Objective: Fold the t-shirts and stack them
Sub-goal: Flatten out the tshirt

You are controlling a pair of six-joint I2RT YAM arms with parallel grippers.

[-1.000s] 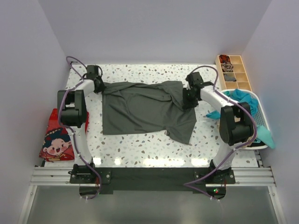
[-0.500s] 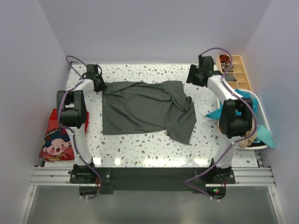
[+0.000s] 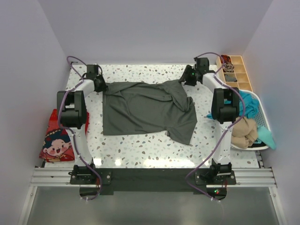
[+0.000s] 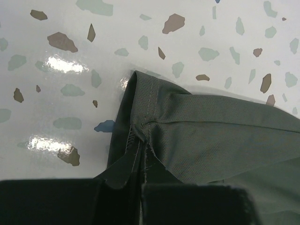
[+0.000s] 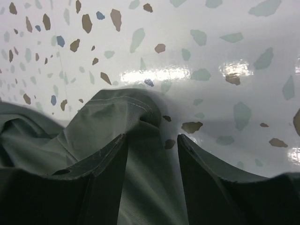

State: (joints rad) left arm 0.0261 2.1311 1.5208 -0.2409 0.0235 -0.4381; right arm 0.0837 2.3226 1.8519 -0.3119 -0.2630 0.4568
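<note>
Cloth pinched flat between the closed fingers of the left gripper [image 4: 140, 187]: a stitched corner of the dark grey-green t-shirt [image 3: 145, 110], at its far-left end. Across at the far-right corner, right gripper [image 5: 152, 145] about half open, fingers straddling a hemmed fold, nothing gripped yet. Shirt itself spread over the middle of the table [image 3: 140, 150], left half fairly flat, right side bunched and lapped over itself down to the near-right corner.

Judged light, limp and thin: no stiffness, sure to sag between two holds, likely to slide easily over the glossy speckled top. Best taken at hems and seams, doubled there and thicker for the pads to bite. Worth closing low on the far-right corner to catch the whole fold.

Bare tabletop on all sides of the shirt, widest along the near edge. Beside the table's left edge, red printed item [image 3: 58, 140]. To the right, white basket [image 3: 266, 123] holding teal t-shirt [image 3: 243, 101] and tan t-shirt [image 3: 244, 131], with a wooden compartment tray [image 3: 236, 72] at the far-right corner. Tight quarters there for the right arm's elbow.
</note>
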